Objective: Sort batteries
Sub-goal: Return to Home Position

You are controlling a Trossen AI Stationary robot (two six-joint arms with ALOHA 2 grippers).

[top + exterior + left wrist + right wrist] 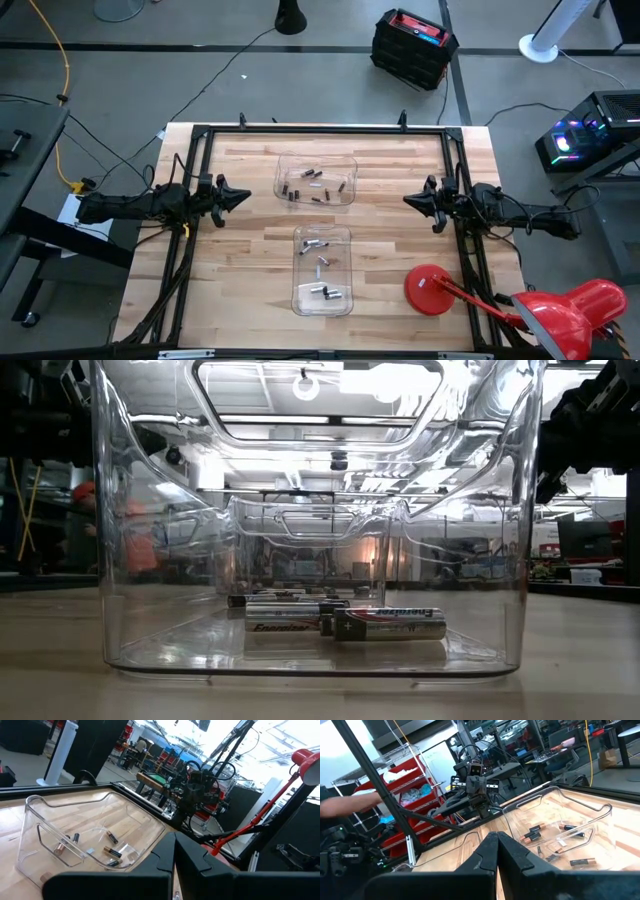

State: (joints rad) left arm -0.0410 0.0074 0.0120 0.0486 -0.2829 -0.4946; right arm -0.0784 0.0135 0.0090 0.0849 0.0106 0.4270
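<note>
**Sorting station seen from above, at the close of the job.** The dark batteries (318, 186) were gathered in the upper clear bin (281, 160). The silvery batteries (322, 292) were gathered in the lower clear bin (298, 305), which was set just below the upper one near the middle of the table (250, 260). No loose cell was to be made out on the bare wood, though so small a thing could have been missed from that height. The sorting was therefore judged complete or very nearly so, with only the parking of the arms left to be done.

**Grippers.** The left gripper (243, 197) was held at the table's left side and the right gripper (408, 200) at its right side. Each was pointed inward, about level with the upper bin's lower edge as pictured. In both wrist views the fingers were seen pressed together to a point, with nothing between them.

**Open room.** A broad strip of bare wood was left between each gripper and the bins, so neither arm was crowded. The black frame (320, 127) along the table's edges lay close to both arms. The red lamp (430, 290) was placed near the right arm, by the table's lower right corner. These were judged the only things likely to be brushed in a retreat.
</note>
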